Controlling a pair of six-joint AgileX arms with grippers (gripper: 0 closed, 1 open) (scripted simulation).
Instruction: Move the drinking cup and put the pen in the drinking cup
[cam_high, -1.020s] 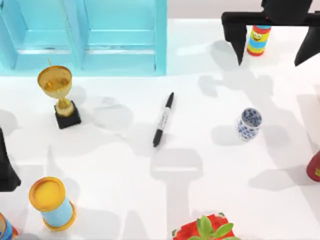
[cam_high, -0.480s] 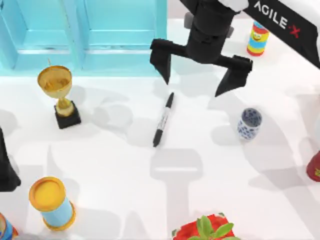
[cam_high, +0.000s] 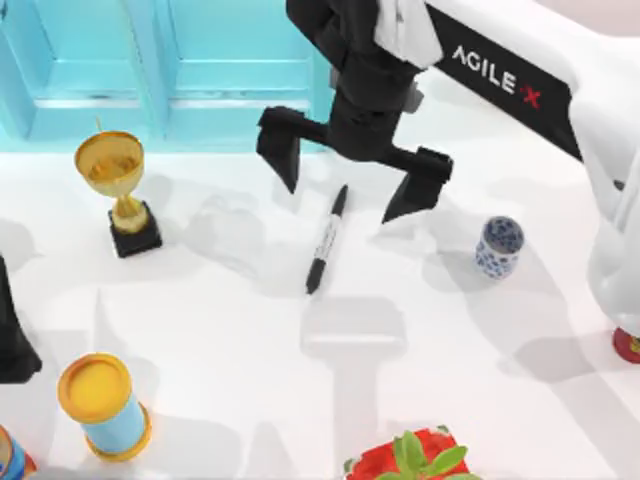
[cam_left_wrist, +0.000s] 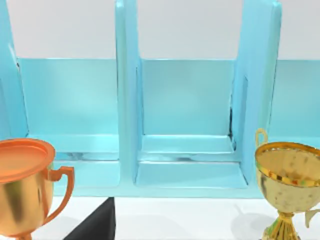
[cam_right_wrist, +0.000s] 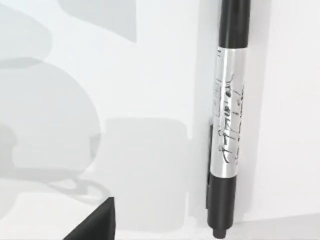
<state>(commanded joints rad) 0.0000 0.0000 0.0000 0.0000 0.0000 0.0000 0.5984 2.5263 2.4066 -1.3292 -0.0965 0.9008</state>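
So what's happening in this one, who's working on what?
The right arm is at work: its gripper hangs with jaws spread wide over the upper end of the slim black marker pen with a grey label band, which lies flat on the white table. Nothing is held yet. The small white cup with blue floral pattern stands upright to the pen's right, empty as far as can be seen. The left gripper sits parked at the table's left edge.

A white counter (cam_high: 250, 400) carries a blue shelf unit (cam_high: 170, 75) along its far edge, a gold trophy (cam_high: 115, 190) near the left edge, a yellow-rimmed blue cylinder (cam_high: 103, 405) at the near-left corner, and a potted plant (cam_high: 415, 458) at the near edge.
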